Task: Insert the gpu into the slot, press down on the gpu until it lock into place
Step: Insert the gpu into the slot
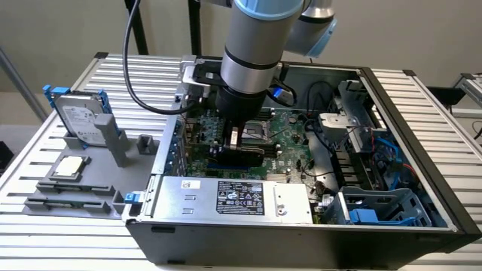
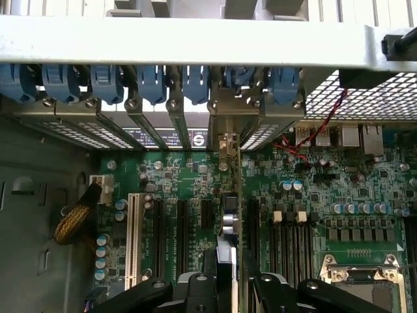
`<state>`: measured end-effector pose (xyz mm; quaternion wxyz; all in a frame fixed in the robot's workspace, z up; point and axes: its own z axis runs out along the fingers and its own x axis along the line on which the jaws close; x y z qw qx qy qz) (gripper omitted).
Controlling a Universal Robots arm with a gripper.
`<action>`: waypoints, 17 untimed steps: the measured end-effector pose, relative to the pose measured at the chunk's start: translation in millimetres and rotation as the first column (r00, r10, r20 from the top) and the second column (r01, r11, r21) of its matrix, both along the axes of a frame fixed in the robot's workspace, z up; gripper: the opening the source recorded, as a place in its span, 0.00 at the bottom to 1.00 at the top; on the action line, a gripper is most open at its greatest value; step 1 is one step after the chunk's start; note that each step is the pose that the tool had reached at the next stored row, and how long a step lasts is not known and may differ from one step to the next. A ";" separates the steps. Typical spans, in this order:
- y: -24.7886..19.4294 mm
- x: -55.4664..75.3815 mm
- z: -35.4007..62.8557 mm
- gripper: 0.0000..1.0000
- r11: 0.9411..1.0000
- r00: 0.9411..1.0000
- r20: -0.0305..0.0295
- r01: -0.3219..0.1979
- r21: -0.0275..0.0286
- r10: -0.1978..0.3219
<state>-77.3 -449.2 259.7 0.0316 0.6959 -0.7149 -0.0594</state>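
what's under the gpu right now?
The green board, with a sliver of the blue slot along the gpu's lower edge. Its contact edge is covered by the card and pincer, so seating can't be seen.

Matt black gpu (dull silver metal power-supply box)

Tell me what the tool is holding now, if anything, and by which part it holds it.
The tool holds the gpu by its upper long edge, near the middle, with the card standing on edge above the green board.
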 end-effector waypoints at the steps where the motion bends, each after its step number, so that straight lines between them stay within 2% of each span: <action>1: 0.0 0.0 -0.4 0.26 1.000 1.000 -0.001 0.000 0.000 0.000; 7: 0.0 0.3 -0.9 0.26 1.000 1.000 -0.008 0.000 0.001 0.000; 11: 0.0 1.1 2.1 0.26 1.000 1.000 -0.015 0.000 0.000 0.000; 17: 1.0 1.3 2.2 0.26 1.000 1.000 -0.016 -0.002 0.000 0.002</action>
